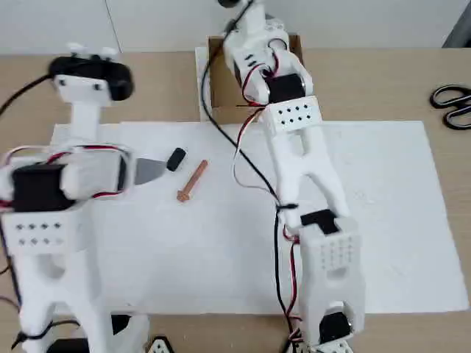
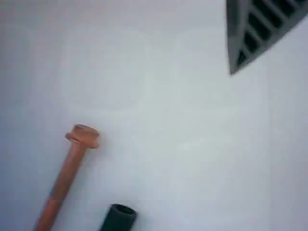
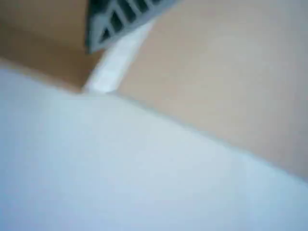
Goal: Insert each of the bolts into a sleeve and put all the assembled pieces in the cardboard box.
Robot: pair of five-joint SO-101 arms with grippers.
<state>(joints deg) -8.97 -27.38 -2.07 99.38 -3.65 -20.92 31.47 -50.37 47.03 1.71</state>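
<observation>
Light wooden table [image 1: 383, 81] under a white paper sheet [image 1: 221, 250]. Brown cardboard box [image 1: 218, 88] sat at 12 o'clock, right gripper [image 1: 254, 33] over it. Left gripper [image 1: 151, 170] was nearer the parts; neither grip could be told. One copper-coloured bolt [image 1: 192, 181] lay at its 4 o'clock, axis 1-to-7, head at 7. One short black sleeve [image 1: 176, 158] lay just beside at the bolt's 11 o'clock, unjoined.

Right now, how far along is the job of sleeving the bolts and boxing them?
No finished step shows. The copper-coloured flanged bolt lies loose on the white sheet, apart from the short black sleeve. In hand: the left gripper sits beside that sleeve. Left: joining this pair and boxing it. The brown cardboard box is largely covered by the right arm, so its contents are unclear.
</observation>
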